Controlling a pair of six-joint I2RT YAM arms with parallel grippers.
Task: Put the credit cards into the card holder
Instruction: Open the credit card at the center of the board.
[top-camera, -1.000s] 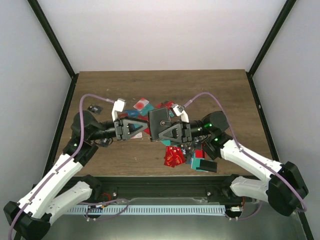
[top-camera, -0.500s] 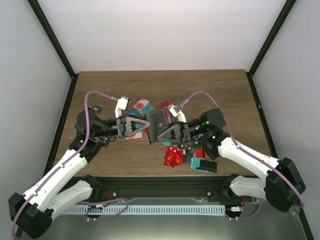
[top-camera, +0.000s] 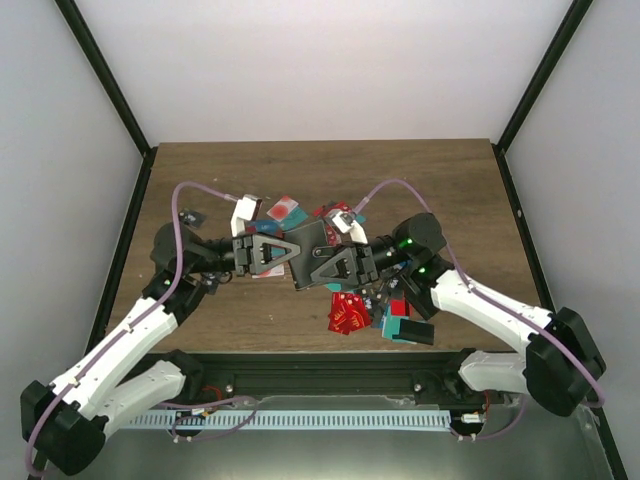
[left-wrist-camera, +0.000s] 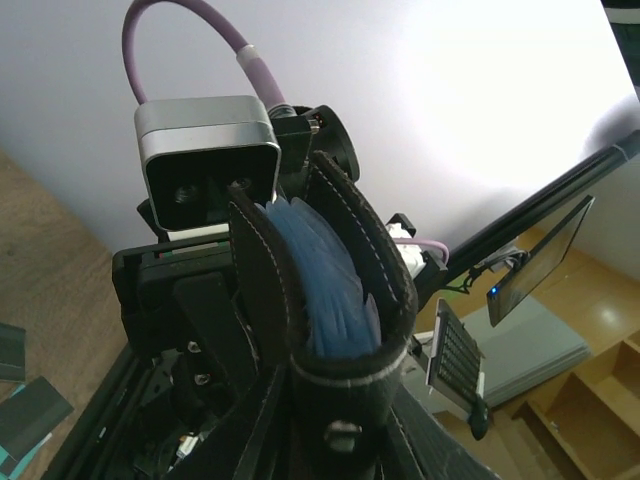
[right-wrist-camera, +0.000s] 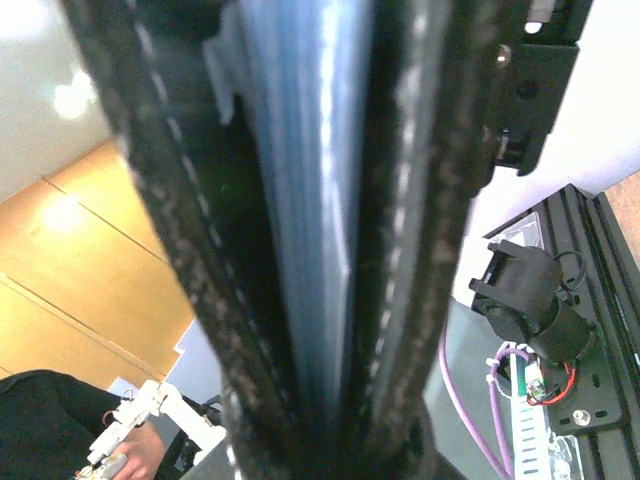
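Step in hand: opening the card holder (top-camera: 312, 238) in mid-air. No card picked yet.

- Holder is at frame centre in the top view, off the table (top-camera: 450, 190), between both wrists.
- My right gripper (top-camera: 322, 262) is clamped on it. In the right wrist view the stitched black covers and grey-blue pockets fill the frame edge-on.
- My left gripper (top-camera: 293, 252) is nose-to-nose with the right one, jaws around the holder's near edge. In the left wrist view the fingers are nearly hidden under the holder, so I can't tell if they've closed.
- That view shows the two covers only slightly parted, with the clasp tab crossing the bottom edge. My read is it's not open enough to load.
- The credit cards (top-camera: 348, 314) lie on the table, red and teal ones just below centre-right, more behind the wrists near the upper middle.

Next move needs: left jaws take one cover only and peel it away while the right one holds the other. Then one arm must let go to fetch a card.

Versus a second ago: left wrist has barely moved, but its jaws have narrowed at the holder. The holder has shifted slightly left and rotated, so less of its flat face shows. The cards haven't moved.
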